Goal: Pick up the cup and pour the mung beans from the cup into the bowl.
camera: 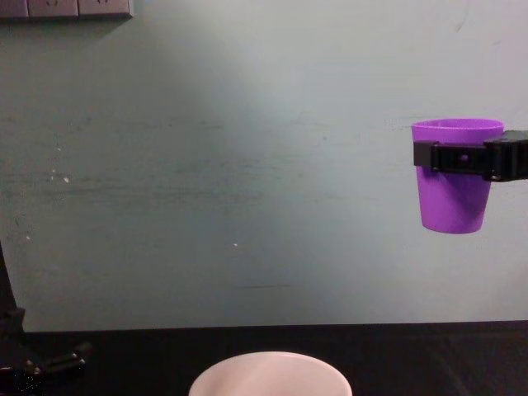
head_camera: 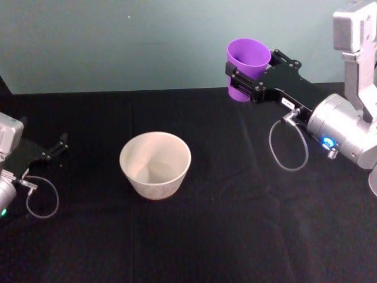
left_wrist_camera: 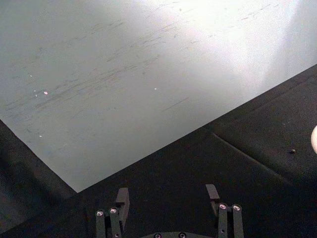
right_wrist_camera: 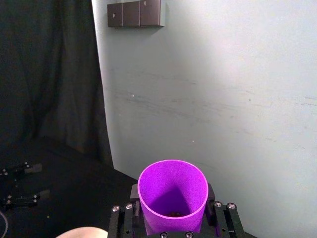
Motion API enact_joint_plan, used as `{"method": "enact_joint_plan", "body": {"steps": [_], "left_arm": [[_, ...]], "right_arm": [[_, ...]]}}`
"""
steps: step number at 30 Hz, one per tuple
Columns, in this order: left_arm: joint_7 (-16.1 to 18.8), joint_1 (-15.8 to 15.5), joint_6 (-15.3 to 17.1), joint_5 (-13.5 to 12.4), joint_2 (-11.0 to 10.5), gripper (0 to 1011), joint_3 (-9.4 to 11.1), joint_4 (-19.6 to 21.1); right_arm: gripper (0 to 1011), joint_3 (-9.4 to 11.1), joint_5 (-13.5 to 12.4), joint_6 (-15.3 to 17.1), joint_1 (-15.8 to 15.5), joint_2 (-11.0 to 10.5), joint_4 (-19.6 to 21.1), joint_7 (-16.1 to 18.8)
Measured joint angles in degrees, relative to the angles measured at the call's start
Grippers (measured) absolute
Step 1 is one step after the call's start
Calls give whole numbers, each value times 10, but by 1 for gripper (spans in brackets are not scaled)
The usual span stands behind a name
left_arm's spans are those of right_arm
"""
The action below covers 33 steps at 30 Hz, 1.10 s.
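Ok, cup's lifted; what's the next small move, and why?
Probably carry the cup left, over the bowl, before tilting: the right gripper holds it upright, high and off to the bowl's right, and the bowl looks empty. The left gripper sits parked.

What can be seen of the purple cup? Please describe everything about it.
The cup is bright purple, smooth and plastic-looking. It tapers toward its base and has no handle. It is upright with its mouth open upward, lifted high above the black table, to the right of the bowl and not over it. The right end effector clamps it from both sides just below the rim; nothing else touches it. A few small dark mung beans lie at its bottom.
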State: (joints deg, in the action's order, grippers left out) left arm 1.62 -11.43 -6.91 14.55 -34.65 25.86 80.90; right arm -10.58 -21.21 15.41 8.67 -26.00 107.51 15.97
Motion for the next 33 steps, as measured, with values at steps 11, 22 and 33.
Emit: {"method": "enact_joint_plan", "body": {"steps": [11, 22, 33], "left_arm": [[0, 0, 0, 0, 0, 1000, 0, 0], [0, 0, 0, 0, 0, 1000, 0, 0], [0, 0, 0, 0, 0, 1000, 0, 0]], "right_arm": [[735, 0, 0, 0, 0, 0, 0, 1], [735, 0, 0, 0, 0, 0, 0, 0], [735, 0, 0, 0, 0, 0, 0, 0]]}}
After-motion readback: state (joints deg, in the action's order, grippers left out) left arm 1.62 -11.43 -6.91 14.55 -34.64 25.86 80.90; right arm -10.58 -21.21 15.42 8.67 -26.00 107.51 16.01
